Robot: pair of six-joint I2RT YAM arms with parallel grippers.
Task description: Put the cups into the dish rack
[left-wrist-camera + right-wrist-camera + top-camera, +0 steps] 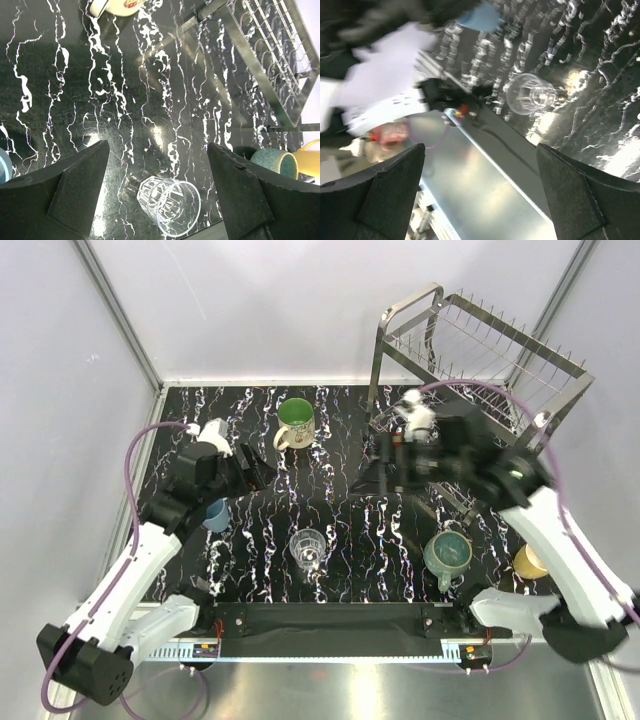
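Hovering released above the counter (370, 540), the left hand (252, 468) and right hand (385, 455) grasped nothing; all five cups (308, 550) rested on the counter, outside the dish rack (470, 340) at its far right corner

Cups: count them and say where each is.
5, all on the table, none in the rack: green-lined mug far centre, glass near centre, teal mug near right, yellow mug beside it, blue cup partly under the left arm.

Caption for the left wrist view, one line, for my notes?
Open left gripper over the marbled table: clear glass tumbler low centre, dish rack upper right, teal mug and yellow mug at right.
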